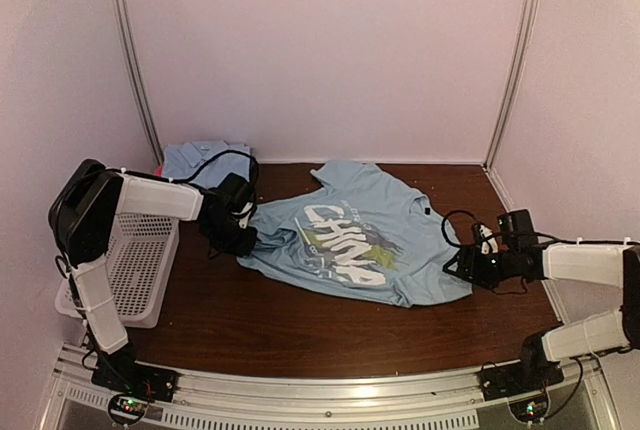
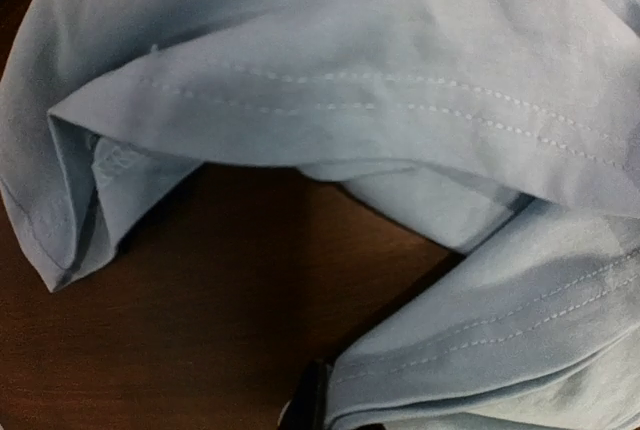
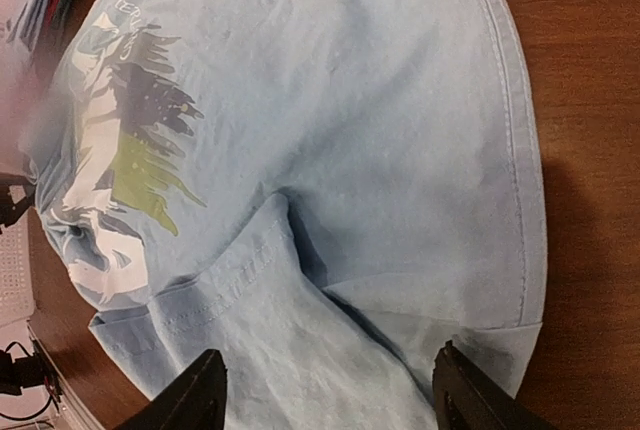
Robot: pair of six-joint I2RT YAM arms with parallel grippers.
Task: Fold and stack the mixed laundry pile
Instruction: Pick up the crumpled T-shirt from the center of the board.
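Hardly begun: one light blue garment (image 1: 203, 160) set behind the printed shirt (image 1: 350, 245), that shirt lying unfolded, right end effector (image 3: 328, 360) open and empty over it, left end effector (image 1: 243, 235) at its edge, gripping the cloth

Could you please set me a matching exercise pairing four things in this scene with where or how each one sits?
Things:
1. printed T-shirt
2. perforated basket
3. blue garment
4. right pincer

Descriptions:
A. at the far left corner
B. open, over the shirt's right edge
C. spread out in the middle
D. white, at the left edge

Pairs: 1-C, 2-D, 3-A, 4-B
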